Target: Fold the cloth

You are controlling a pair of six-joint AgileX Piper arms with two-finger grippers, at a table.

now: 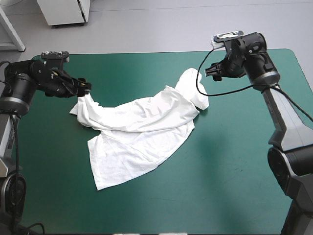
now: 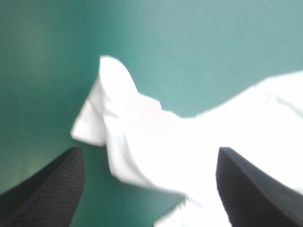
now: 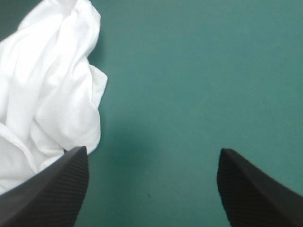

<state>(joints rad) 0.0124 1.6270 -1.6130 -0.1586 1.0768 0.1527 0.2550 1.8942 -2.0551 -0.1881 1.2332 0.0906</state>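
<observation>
The white T-shirt [image 1: 142, 129] lies crumpled and partly spread across the middle of the teal-green cover, running from a bunched end at the left to a rumpled end at the far right. My left gripper [image 1: 86, 89] hovers at the shirt's left end, open; in the left wrist view the T-shirt [image 2: 142, 142] lies under and ahead of the left gripper [image 2: 149, 151]. My right gripper [image 1: 213, 73] stands open just beyond the right end. In the right wrist view the T-shirt [image 3: 47, 94] lies beside one finger, and only cover shows between the fingers of the right gripper [image 3: 152, 150].
The table's far edge [image 1: 146, 53] runs a short way behind both grippers. The table's rounded right corner [image 1: 296, 58] lies beyond the right arm. The teal-green cover [image 1: 215, 176] stretches from the shirt to the near edge.
</observation>
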